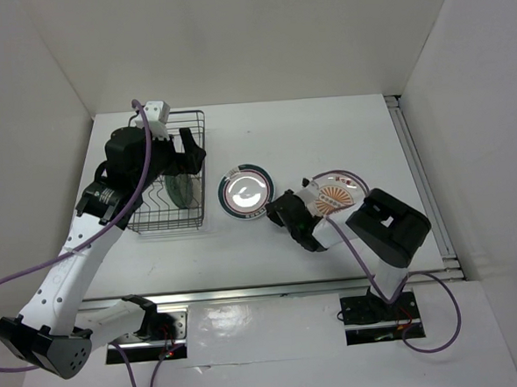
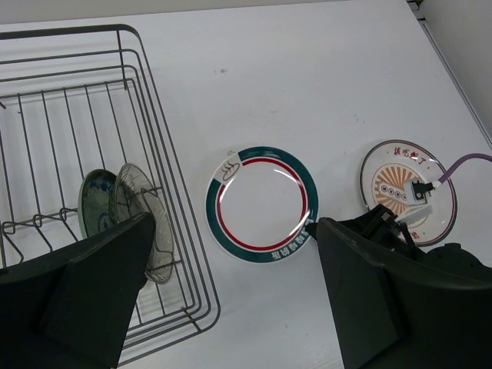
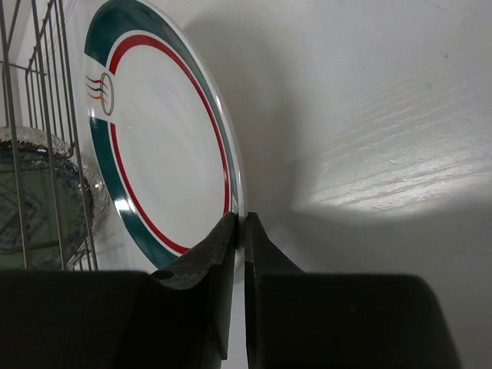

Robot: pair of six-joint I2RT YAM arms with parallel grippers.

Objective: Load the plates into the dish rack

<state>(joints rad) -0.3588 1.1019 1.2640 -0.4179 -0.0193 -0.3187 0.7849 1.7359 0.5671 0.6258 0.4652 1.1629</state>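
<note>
The white plate with the green-red rim ring (image 1: 245,192) lies on the table just right of the dish rack (image 1: 168,223). My right gripper (image 1: 275,208) is shut on its near-right rim, and the right wrist view shows the jaws (image 3: 240,223) pinching the plate's edge (image 3: 161,138). The orange sunburst plate (image 1: 339,191) lies flat further right, partly under the right arm. The small teal plate (image 2: 96,201) and the small pale grey plate (image 2: 142,219) stand upright between the rack's tines. My left gripper (image 1: 186,154) is open and empty above the rack's right side (image 2: 234,296).
The rack (image 2: 165,154) stands at the table's left, with bare tines in its far half. A metal rail (image 1: 425,192) runs along the table's right edge. White walls enclose the back and both sides.
</note>
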